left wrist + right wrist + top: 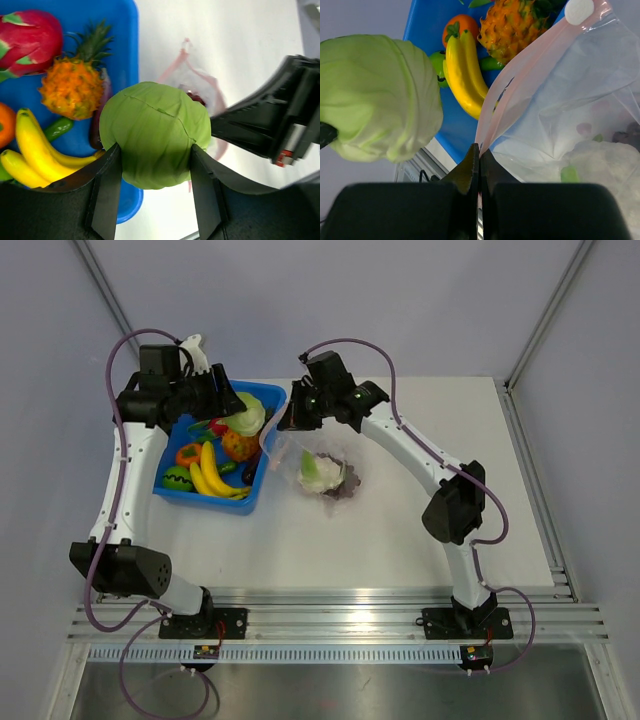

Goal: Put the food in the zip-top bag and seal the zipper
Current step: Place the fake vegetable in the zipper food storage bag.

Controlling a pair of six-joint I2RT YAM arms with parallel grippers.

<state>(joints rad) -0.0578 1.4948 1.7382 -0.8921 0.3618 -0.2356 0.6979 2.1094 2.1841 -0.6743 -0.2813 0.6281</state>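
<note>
Robot lab cell — white table (400, 530), grey walls (300, 300), aluminium rail (350, 615)

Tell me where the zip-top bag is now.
In the top view the bag rests on the table right of the blue tray, its pink-edged mouth pinched by the right gripper; the left gripper holds a cabbage close by.

The cabbage (155, 135) is pale green with faint veins. The tray (120, 30) is bright blue, the bananas (35, 145) yellow, and the pineapple (72, 87) bumpy orange with a green crown. The bag (580, 100) is clear, its zipper (535, 65) pink.
</note>
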